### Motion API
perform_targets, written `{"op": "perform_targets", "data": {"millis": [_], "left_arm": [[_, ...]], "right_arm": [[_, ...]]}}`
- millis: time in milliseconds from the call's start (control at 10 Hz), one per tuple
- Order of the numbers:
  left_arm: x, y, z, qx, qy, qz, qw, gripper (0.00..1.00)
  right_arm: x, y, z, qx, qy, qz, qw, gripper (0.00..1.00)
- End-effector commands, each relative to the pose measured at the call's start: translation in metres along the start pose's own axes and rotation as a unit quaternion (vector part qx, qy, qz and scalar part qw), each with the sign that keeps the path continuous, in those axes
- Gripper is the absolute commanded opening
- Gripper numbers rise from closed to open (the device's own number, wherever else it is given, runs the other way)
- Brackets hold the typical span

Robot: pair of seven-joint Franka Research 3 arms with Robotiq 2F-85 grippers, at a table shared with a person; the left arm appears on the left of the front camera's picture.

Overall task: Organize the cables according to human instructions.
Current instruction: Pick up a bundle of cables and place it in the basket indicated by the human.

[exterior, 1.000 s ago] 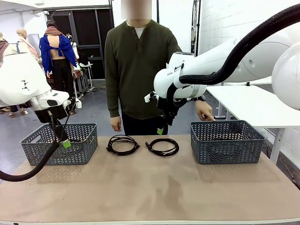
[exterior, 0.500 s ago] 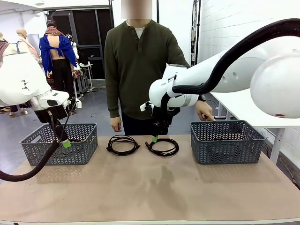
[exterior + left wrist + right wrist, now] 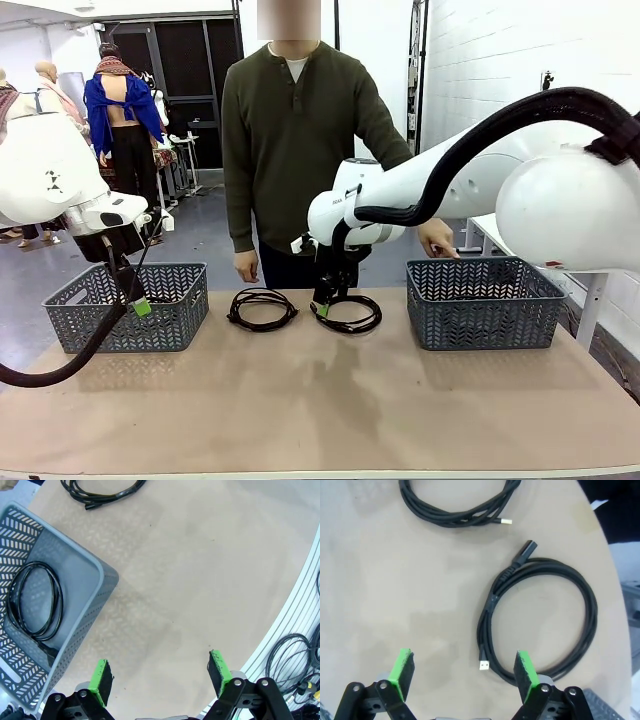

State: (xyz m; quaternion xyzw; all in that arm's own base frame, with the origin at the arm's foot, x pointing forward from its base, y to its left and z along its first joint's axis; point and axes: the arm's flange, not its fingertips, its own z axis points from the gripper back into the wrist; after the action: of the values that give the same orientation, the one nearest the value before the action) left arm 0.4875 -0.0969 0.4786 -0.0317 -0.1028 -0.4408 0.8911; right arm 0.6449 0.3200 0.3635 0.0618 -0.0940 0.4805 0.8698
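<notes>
Two coiled black cables lie side by side at the far middle of the table, the left coil (image 3: 262,308) and the right coil (image 3: 348,316). My right gripper (image 3: 325,304) hangs open just over the right coil's left edge. In the right wrist view that coil (image 3: 542,625) lies ahead and to the right of the open gripper (image 3: 463,672), with the other coil (image 3: 460,510) farther off. My left gripper (image 3: 136,298) is open above the table on the near side of the left basket (image 3: 175,300). The left wrist view shows my open gripper (image 3: 160,675) and a cable (image 3: 35,605) lying inside that basket (image 3: 95,587). The human (image 3: 295,150) stands behind the table.
A second grey basket (image 3: 483,305) stands at the right; the person's hand (image 3: 437,240) hovers just behind its far rim. Bare tan tabletop (image 3: 320,400) fills the near half. Loose wires (image 3: 290,655) hang beyond the table's edge in the left wrist view.
My right arm has swung left and down, bringing its open gripper from above the table to just over the right coil. The left arm and the person have stayed put.
</notes>
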Motion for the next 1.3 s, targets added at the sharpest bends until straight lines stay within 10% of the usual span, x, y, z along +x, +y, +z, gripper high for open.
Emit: {"op": "perform_targets", "data": {"millis": [0, 1200], "left_arm": [[0.0, 0.0, 0.002, 0.0, 0.003, 0.001, 1.0, 1.0], [0.0, 0.0, 0.002, 0.0, 0.003, 0.001, 1.0, 1.0]], "right_arm": [[0.016, -0.003, -0.007, -0.004, 0.02, -0.003, 1.0, 1.0], [0.028, -0.022, -0.056, -0.003, 0.054, 0.001, 0.999, 1.0]]}}
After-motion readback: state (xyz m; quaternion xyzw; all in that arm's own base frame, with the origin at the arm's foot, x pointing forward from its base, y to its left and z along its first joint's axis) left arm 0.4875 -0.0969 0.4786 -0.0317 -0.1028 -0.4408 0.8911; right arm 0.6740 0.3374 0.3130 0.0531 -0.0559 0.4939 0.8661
